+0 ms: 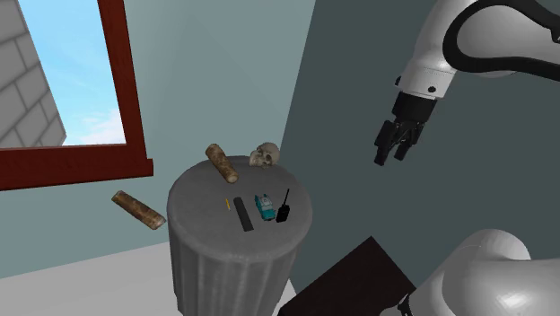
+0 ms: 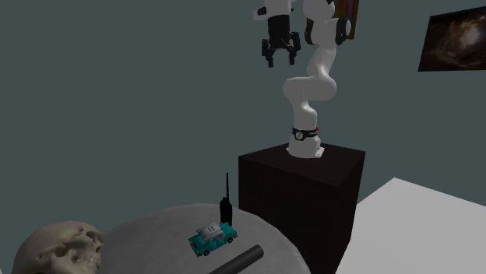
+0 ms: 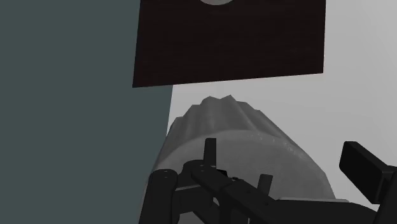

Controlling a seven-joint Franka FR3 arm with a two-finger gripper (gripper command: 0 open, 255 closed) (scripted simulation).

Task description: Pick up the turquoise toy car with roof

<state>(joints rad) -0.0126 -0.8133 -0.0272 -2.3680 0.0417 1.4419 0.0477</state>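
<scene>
1. Skull (image 2: 58, 247), pale and closest to the lens in the second exterior view, sits at the rim of a round grey desk (image 2: 148, 230).
2. Just past it, a dark bar (image 2: 237, 261) lies near the desk's middle. The turquoise toy car (image 2: 213, 237), with a pale roof, rests on its wheels near the middle of the desk. It lies between the bar and a black handset (image 2: 227, 209) with a thin aerial. Both neighbours lie just beside the car, and neither is seen touching it.
3. Beyond the desk stands the dark stand (image 2: 300, 191), which carries the white arm (image 2: 310, 89).
4. Farthest and highest, the gripper (image 2: 278, 60) hangs well above the desk and well apart from the car. Its fingers are spread and hold nothing, so the descent is judged not yet made.
5. What could go wrong: the car is small and hemmed in on both flanks.
   - Spread fingers coming down off-centre could strike the handset or the bar, shoving either one into the car.
   - A grip across the wheels rather than the body may let the toy roll or squirt free.
   - A long drop from this height leaves room for drift, so the gripper should be lined up with the car's sides before closing.
</scene>
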